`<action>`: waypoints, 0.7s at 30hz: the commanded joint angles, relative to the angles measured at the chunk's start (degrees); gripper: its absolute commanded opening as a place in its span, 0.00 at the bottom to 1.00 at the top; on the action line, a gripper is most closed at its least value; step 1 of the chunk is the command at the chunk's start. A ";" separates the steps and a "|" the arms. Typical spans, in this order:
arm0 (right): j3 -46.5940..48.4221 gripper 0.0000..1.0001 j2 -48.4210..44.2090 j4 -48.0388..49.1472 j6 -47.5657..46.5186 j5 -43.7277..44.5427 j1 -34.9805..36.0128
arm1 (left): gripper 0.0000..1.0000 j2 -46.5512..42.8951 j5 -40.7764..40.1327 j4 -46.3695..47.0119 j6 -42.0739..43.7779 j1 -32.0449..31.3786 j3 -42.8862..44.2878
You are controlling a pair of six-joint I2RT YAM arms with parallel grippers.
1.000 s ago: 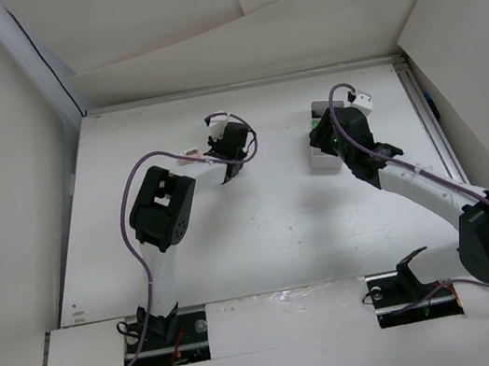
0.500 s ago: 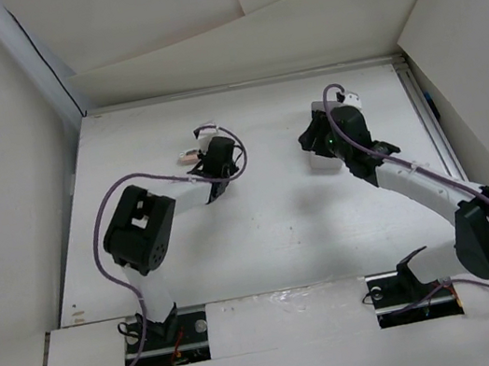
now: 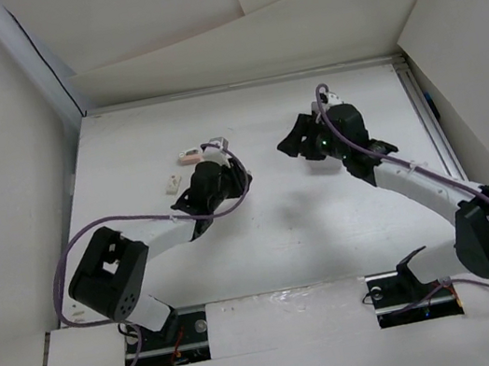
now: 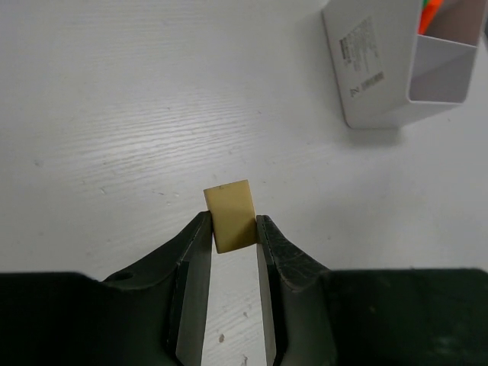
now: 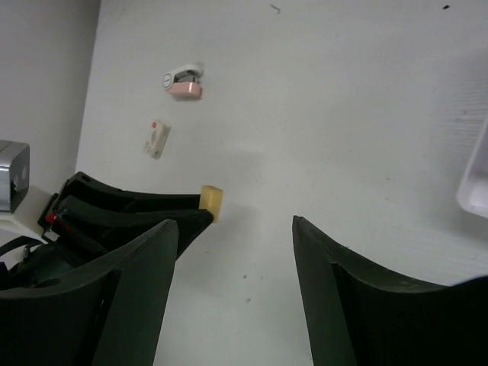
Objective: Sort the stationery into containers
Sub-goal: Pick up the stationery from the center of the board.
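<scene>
My left gripper [image 4: 232,223] is shut on a small beige eraser block [image 4: 231,216] and holds it above the table. The white box [image 4: 381,72] lies ahead and to its right, with an orange marker end [image 4: 431,11] showing inside. In the top view the left gripper [image 3: 239,178] is left of centre. My right gripper [image 3: 297,141] is open and empty and hangs over the table, covering most of the box. The right wrist view shows its open fingers [image 5: 235,223], the beige eraser [image 5: 212,202] in the left fingers and a corner of the box [image 5: 476,183].
A pink item with a white clip [image 3: 190,156] and a small beige-white block [image 3: 172,182] lie on the table left of the left gripper. They also show in the right wrist view as the pink item [image 5: 185,87] and the block [image 5: 156,138]. White walls enclose the table.
My left gripper has pulled back toward the near side and the arm's elbow has swung left. My right gripper has moved left, away from above the box.
</scene>
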 commanded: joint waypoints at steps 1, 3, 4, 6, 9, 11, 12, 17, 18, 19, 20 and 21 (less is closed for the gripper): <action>3.78 0.68 1.29 4.28 1.20 -4.62 2.77 | 0.00 -5.15 8.29 6.87 2.49 -0.11 -1.53; 4.31 0.68 2.70 4.28 1.90 -4.62 4.01 | 0.00 -6.20 8.91 7.49 4.15 -0.11 -1.54; 4.92 0.68 3.31 4.28 2.51 -5.32 5.23 | 0.00 -6.99 10.22 7.49 4.68 -0.11 -2.06; 5.54 0.68 5.07 4.28 2.52 -5.85 6.64 | 0.00 -7.52 10.93 7.49 5.56 -0.11 -2.06; 6.77 0.68 6.39 4.28 3.13 -5.24 8.49 | 0.00 -8.05 12.43 8.19 6.09 -0.11 -2.59; 6.77 0.68 7.01 4.28 3.75 -4.71 9.20 | 0.00 -9.19 13.04 8.19 6.62 -0.11 -2.59; 6.77 0.66 7.53 4.28 4.45 -4.19 9.20 | 0.00 -9.20 13.83 8.19 6.62 -0.11 -3.20; 7.30 0.65 8.15 4.28 4.98 -3.48 9.20 | 0.00 -10.25 14.63 8.72 6.62 -0.11 -3.73; 7.82 0.63 8.15 4.28 4.98 -4.00 9.20 | 0.00 -10.25 16.02 8.72 6.62 -0.11 -3.73; 7.83 0.60 8.68 4.28 4.98 -4.01 9.20 | 0.00 -10.25 16.55 8.72 6.62 -0.11 -3.73; 7.83 0.60 8.68 4.28 5.50 -4.01 9.20 | 0.00 -10.77 16.56 9.33 6.62 -0.11 -3.73; 7.83 0.58 9.29 4.28 5.51 -4.01 9.20 | 0.00 -10.78 17.17 9.34 6.62 -0.11 -4.34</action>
